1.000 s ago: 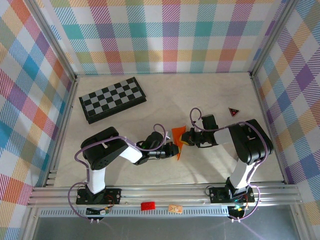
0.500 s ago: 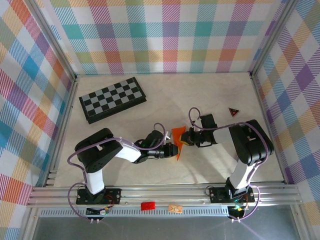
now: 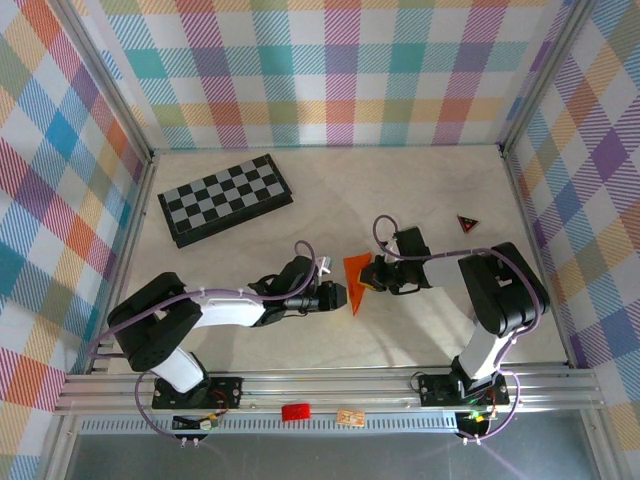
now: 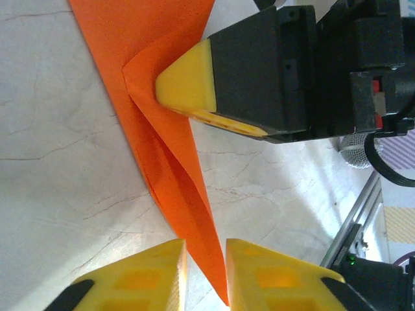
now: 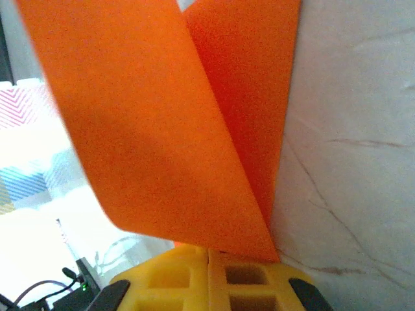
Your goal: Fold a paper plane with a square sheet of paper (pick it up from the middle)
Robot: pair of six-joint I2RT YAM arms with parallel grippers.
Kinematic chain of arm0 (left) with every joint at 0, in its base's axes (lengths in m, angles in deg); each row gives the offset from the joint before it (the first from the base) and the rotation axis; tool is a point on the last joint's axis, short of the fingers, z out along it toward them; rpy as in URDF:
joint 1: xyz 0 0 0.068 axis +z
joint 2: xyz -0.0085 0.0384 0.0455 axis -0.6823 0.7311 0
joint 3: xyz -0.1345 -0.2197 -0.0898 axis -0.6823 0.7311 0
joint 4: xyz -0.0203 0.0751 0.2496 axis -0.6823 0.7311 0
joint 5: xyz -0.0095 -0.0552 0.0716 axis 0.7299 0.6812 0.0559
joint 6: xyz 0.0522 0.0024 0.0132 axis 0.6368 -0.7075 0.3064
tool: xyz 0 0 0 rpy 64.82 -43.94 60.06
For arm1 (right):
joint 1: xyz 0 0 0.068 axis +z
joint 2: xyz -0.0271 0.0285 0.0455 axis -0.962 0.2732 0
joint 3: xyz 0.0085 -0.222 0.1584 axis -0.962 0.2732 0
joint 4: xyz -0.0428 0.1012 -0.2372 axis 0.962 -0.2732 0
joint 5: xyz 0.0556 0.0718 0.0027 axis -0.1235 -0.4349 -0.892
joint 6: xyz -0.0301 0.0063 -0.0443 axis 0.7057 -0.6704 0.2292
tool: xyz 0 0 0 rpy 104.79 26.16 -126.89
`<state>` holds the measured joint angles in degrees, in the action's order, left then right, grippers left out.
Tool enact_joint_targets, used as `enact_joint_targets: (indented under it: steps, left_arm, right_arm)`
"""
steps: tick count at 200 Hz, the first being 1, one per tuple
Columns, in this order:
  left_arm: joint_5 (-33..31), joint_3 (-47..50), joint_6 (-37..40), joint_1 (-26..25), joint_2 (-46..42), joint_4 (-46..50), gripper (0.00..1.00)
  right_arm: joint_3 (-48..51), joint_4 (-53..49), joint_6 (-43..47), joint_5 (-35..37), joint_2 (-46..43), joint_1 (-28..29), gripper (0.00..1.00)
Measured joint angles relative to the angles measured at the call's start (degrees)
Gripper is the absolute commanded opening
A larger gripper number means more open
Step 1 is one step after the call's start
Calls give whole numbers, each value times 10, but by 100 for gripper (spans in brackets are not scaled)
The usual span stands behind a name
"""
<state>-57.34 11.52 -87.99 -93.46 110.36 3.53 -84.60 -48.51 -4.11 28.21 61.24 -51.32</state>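
Loose fold could spring open.
Left gripper [image 4: 205, 265] gaped narrowly above square sheet of paper [image 4: 172, 162] tip; right gripper [image 5: 209, 259] alone pinched it.

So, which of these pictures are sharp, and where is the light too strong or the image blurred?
Top external: even light, sharp, soft shadows on the table. Left wrist: the orange paper is crisp, without glare; the lower right corner is dim. Right wrist: the background at lower left is burnt out to white, and the paper, very near the lens, looks soft.
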Motion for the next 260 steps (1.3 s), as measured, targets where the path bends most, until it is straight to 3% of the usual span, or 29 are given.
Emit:
enact_joint_targets:
  steps: [27,67,139,260]
  left_arm:
    - [11,-16,8,5,6,12,11]
    - [53,-43,20,22,21,18,11]
    - [162,-136,51,30,102,62,11]
    - [186,-159,52,30,161,103,11]
  right_arm:
    - [0,-10,-17,35,-13,15,1]
    - [13,-24,-40,73,-40,31,2]
    - [22,-17,-53,77,-46,32,3]
    - [23,-15,-52,77,-46,32,4]
